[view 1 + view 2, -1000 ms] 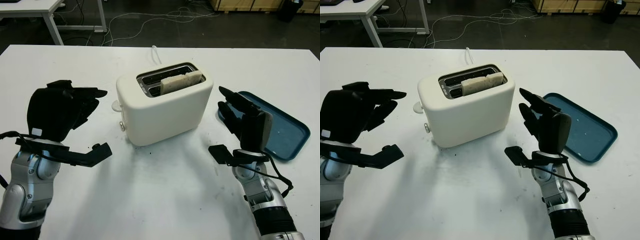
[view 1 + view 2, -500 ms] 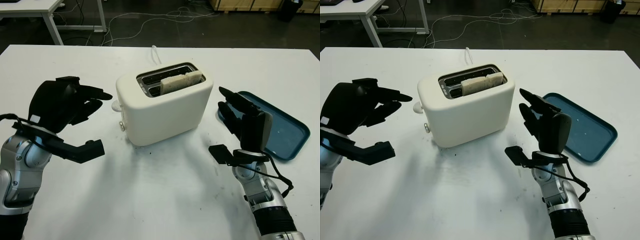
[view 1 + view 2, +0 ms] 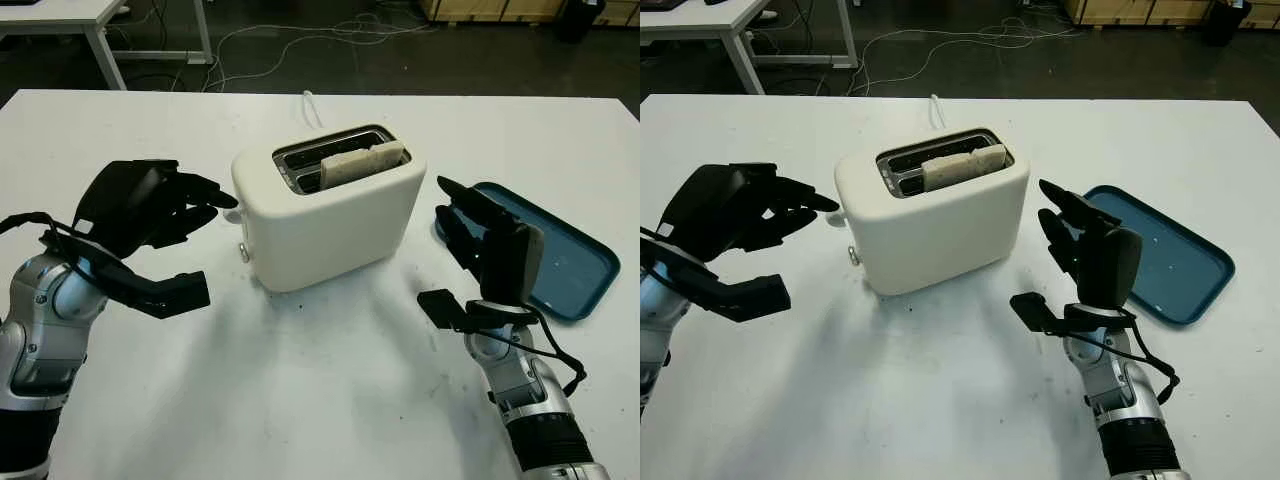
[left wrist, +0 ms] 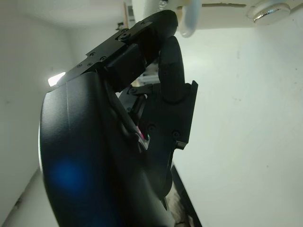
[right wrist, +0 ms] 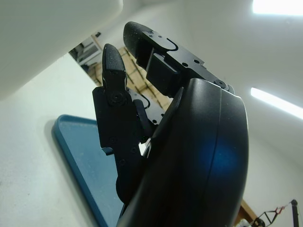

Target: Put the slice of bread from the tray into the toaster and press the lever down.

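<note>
While the bread slice (image 3: 362, 163) sits in the white toaster (image 3: 330, 215) mid-counter, the open, empty left robot hand (image 3: 185, 205) has crept toward the lever (image 3: 232, 212); right robot hand (image 3: 475, 235) idles open by the tray (image 3: 575, 270).

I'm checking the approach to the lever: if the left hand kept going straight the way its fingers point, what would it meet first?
Most likely the lever on the toaster end; the left hand points its fingertips right at it, though depth is hard to judge.
</note>
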{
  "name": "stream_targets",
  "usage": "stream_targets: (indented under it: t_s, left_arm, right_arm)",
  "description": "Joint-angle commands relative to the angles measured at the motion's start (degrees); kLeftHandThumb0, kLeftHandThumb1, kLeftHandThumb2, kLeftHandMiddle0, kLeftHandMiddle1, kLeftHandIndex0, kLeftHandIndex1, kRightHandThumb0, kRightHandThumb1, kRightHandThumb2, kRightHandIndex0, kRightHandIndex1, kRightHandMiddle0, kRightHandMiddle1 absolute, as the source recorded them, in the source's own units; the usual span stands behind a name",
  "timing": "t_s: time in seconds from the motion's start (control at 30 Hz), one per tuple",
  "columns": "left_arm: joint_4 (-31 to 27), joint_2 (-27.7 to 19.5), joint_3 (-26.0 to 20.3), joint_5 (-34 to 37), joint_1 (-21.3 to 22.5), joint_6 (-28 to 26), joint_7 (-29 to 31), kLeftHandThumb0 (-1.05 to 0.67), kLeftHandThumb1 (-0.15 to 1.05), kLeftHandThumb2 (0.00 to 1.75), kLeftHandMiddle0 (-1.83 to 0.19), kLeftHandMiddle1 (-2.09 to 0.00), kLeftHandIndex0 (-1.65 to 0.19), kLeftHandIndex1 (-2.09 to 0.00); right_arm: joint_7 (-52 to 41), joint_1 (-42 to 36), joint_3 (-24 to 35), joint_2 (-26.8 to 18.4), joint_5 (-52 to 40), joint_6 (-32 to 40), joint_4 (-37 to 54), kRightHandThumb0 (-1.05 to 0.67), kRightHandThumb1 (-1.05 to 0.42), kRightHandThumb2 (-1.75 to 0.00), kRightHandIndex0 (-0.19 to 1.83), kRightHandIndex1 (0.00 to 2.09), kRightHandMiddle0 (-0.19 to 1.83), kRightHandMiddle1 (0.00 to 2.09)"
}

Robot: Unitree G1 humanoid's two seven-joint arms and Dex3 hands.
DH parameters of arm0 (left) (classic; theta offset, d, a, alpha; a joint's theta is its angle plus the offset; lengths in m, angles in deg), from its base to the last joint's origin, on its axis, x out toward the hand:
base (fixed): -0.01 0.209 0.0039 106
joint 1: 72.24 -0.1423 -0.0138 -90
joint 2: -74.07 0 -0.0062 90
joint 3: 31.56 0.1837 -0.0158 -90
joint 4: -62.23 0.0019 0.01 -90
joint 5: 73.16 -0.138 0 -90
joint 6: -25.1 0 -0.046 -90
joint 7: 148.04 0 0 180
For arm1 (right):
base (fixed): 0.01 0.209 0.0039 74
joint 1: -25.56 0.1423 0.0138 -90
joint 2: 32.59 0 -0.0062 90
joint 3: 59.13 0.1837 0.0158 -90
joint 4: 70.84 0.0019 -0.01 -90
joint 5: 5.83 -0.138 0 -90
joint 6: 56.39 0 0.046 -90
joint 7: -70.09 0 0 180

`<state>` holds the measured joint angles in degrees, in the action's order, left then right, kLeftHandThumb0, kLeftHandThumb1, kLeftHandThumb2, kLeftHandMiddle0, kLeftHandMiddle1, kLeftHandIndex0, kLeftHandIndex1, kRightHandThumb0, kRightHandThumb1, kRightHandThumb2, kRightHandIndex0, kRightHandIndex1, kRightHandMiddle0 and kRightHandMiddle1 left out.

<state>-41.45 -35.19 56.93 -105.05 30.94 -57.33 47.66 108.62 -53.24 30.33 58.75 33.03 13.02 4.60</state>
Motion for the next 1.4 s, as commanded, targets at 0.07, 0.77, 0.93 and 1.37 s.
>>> stream_targets:
  t_s: [0.07, 0.77, 0.93, 1.37]
  left_arm:
    - [1.5, -2.0, 1.1, -2.4, 1.6, 1.9, -1.0, -0.26, 0.92, 0.27, -0.64, -1.50, -1.05, -0.08]
    - [2.0, -1.4, 1.6, -2.1, 1.9, 3.7, -1.6, -0.23, 0.92, 0.26, -0.63, -1.53, -1.05, -0.08]
    - [0.5, -1.5, 1.4, -1.8, 1.3, 3.8, -1.3, -0.23, 0.92, 0.25, -0.63, -1.50, -1.05, -0.08]
    - [-3.8, -1.9, 0.4, -1.2, -2.1, 1.9, 1.7, -0.29, 0.92, 0.36, -0.65, -1.46, -1.05, -0.09]
  right_arm:
    - [0.0, -0.1, 0.2, -0.1, -1.4, 0.2, 0.4, -0.31, -0.92, -0.17, 1.07, 0.15, 0.96, 0.00]
    - [2.0, 0.3, 0.0, -0.6, -1.1, -1.6, -1.3, -0.29, -0.92, -0.16, 1.09, 0.12, 0.97, 0.00]
    - [1.6, 0.2, 0.0, -0.5, -1.4, -1.0, -1.0, -0.30, -0.92, -0.17, 1.10, 0.12, 0.97, 0.00]
    - [1.6, -0.1, -0.1, -0.5, -1.5, -1.3, -1.0, -0.28, -0.92, -0.16, 1.11, 0.10, 0.97, 0.00]
